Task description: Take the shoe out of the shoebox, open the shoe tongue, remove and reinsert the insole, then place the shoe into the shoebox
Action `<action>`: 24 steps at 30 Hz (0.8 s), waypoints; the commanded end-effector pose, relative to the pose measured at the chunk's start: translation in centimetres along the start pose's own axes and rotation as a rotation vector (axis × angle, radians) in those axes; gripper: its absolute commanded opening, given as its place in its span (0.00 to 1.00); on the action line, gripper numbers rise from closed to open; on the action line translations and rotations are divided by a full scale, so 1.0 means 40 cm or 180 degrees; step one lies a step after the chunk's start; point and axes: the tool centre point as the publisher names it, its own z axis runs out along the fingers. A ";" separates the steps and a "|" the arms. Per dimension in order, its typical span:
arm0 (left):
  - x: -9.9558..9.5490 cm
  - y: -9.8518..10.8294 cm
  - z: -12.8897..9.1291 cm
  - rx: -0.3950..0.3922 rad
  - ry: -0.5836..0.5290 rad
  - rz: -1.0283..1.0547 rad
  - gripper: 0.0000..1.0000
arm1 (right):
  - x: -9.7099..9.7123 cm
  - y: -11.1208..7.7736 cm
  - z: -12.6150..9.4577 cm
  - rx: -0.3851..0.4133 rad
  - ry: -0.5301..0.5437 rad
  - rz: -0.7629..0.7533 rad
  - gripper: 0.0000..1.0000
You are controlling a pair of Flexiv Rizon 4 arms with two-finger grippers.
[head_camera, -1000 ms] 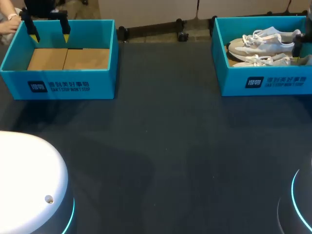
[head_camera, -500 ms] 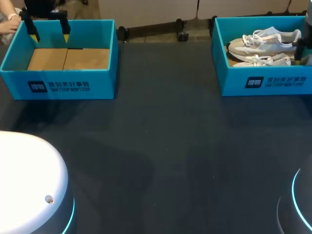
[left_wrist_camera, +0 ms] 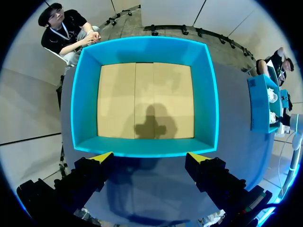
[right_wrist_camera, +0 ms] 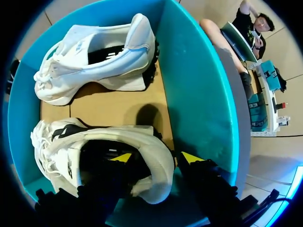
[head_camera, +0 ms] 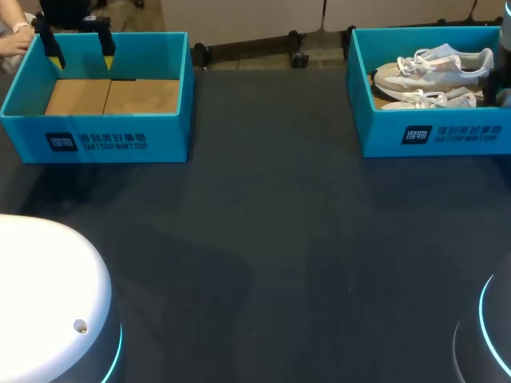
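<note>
Head view: dark surface [head_camera: 263, 223], two teal shoeboxes at the far side. Left shoebox [head_camera: 96, 132] shows only a bare cardboard floor; left hand [head_camera: 81, 57] hangs over its far wall, yellow tips apart, holding nothing. Right shoebox [head_camera: 431, 134] at far right holds the pair. The shoe [head_camera: 427, 99] is the nearer one, pale grey-white sneaker with white laces, long axis left-right, toe left, heel right. Second shoe [head_camera: 435, 68] lies behind it, same direction. Right hand [head_camera: 500, 86] comes in at the right edge over the heel end of the box, mostly cut off, fingers not readable here. Left wrist view: left hand [left_wrist_camera: 150, 158] spread wide above the box's near wall [left_wrist_camera: 142, 147], nothing between the fingers. Right wrist view: right hand [right_wrist_camera: 156, 158] down inside the right shoebox [right_wrist_camera: 199, 94] at the shoe's heel. The shoe [right_wrist_camera: 94, 142] sits upright, dark opening up, white upper with black side marks, toe pointing away from the hand. The fingers stand apart astride the heel collar, one yellow tip inside the opening, the other outside between the heel and the box wall; no clamp visible. Second shoe [right_wrist_camera: 94, 61] stands upright on its sole further ahead, on the cardboard floor.
</note>
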 end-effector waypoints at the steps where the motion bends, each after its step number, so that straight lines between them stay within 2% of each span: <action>1: 0.000 0.000 -0.001 -0.0003 -0.0003 0.0000 1.00 | 0.001 0.011 0.015 0.0020 -0.0008 0.0010 0.55; 5: 0.000 0.000 -0.001 -0.0003 -0.0003 0.0000 1.00 | 0.002 0.012 0.024 0.0036 -0.0025 0.0004 0.49; 10: 0.000 0.000 -0.001 -0.0003 -0.0003 0.0000 1.00 | 0.001 0.010 0.030 0.0057 -0.0070 0.0006 0.32; 11: 0.000 0.000 -0.001 -0.0003 -0.0003 0.0000 1.00 | 0.000 0.009 0.031 0.0061 -0.0075 0.0009 0.31; 15: 0.000 0.000 -0.001 -0.0003 -0.0003 0.0000 1.00 | -0.004 0.003 0.033 0.0070 -0.0114 0.0018 0.00; 22: 0.000 0.000 -0.001 -0.0003 -0.0003 0.0000 1.00 | -0.010 0.004 0.025 0.0040 -0.0153 0.0054 0.00; 24: 0.000 0.000 -0.001 -0.0003 -0.0003 0.0000 1.00 | -0.012 0.005 0.001 0.0017 -0.0151 0.0072 0.00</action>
